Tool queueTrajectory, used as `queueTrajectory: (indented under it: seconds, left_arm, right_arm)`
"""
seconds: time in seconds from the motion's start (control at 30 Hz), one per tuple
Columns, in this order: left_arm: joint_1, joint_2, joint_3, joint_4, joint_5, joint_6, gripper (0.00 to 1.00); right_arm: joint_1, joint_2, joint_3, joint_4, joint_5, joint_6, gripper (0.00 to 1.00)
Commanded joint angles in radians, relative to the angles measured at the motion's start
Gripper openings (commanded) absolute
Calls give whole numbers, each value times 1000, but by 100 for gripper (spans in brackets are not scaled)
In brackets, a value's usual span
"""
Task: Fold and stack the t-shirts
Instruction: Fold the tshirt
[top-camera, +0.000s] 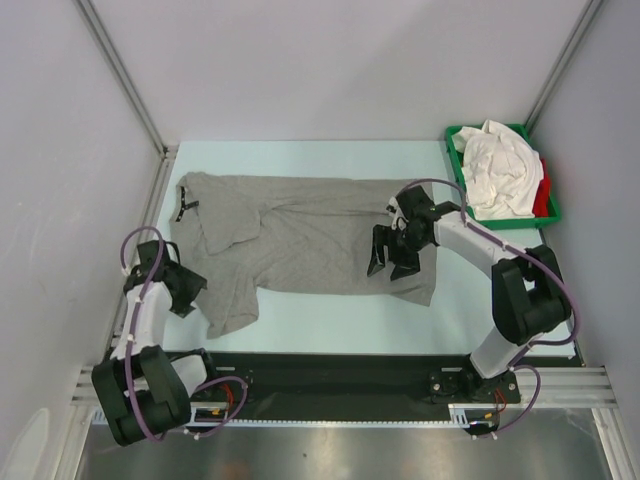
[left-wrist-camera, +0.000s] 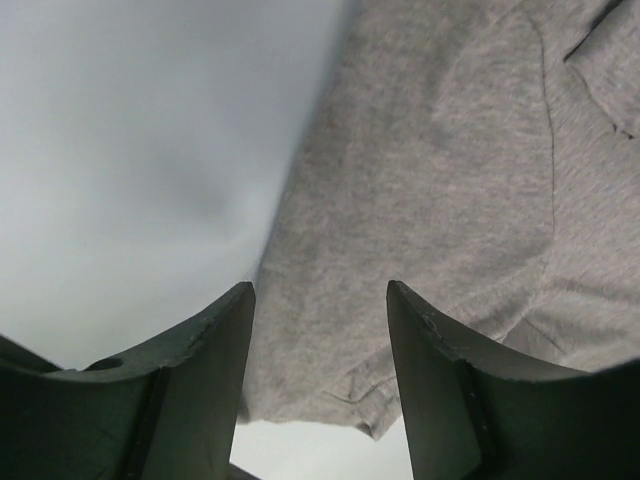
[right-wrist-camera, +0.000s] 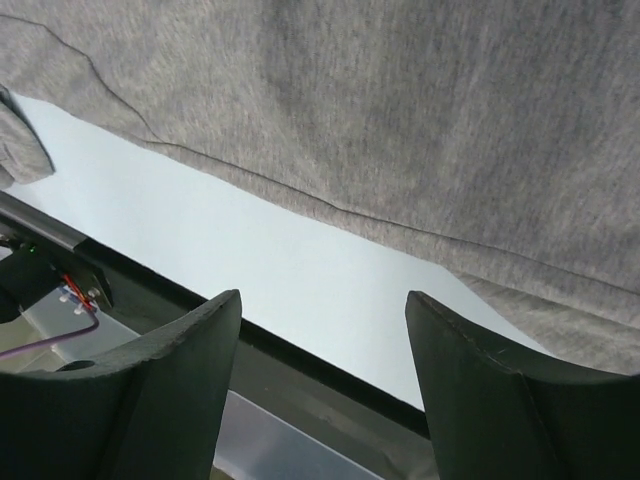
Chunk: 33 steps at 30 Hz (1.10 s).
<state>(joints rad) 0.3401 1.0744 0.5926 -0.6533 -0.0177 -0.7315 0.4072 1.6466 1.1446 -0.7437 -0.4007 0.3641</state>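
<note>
Grey tee (top-camera: 300, 245) partly folded, dark neck label (top-camera: 184, 205), txt unreadable

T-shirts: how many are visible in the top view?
3: grey t-shirt spread on the table; white t-shirt crumpled in the green tray; red t-shirt partly under it. More may be hidden there.

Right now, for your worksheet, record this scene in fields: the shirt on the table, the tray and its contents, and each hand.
grey t-shirt: spread on the table, wrinkled, partly folded
green tray: far right corner
in tray: white t-shirts heaped, red t-shirt showing at the right side
left hand: open, at the shirt's near left edge
right hand: open, above the shirt's right end
</note>
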Motion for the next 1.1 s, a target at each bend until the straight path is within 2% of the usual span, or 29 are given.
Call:
queueTrajectory:
  seconds: [0.0,0.17,0.2,0.3,0.33,0.47,0.53,0.67,0.83,0.93,1.07]
  left_arm:
    - [-13,-62,4,-112,9,-112,61]
    - [-13,-136,-72,-193,47,-128,60]
    - [-13,-137,-76,-200,74,-135,61]
    - [-13,-102,-35,-190,78,-114,62]
    - [-13,-85,-13,-189,76,-97,62]
    - [-41,-48,102,-198,-14,-1,61]
    - [-67,-24,157,-207,-60,29,57]
    - [-180,28,216,-209,-148,95,56]
    - [-239,110,279,-226,-165,194,51]
    - [-239,102,283,-226,-172,216,51]
    - [-239,94,276,-206,-139,227,51]
  right_arm:
    - [-18,-54,-19,67,-59,-25,73]
    - [-28,-51,-63,113,-108,-22,74]
    - [-1,-9,-80,210,-248,-27,76]
    - [83,48,-49,277,-293,-14,79]
    - [147,62,-37,309,-293,-5,79]
    - [296,152,1,533,-267,151,76]
    - [352,234,70,602,-250,188,70]
    - [481,361,228,612,-167,193,70]
    - [568,537,403,646,-126,300,56]
    - [605,581,454,621,-60,343,50]
    - [648,585,457,590,43,314,52]
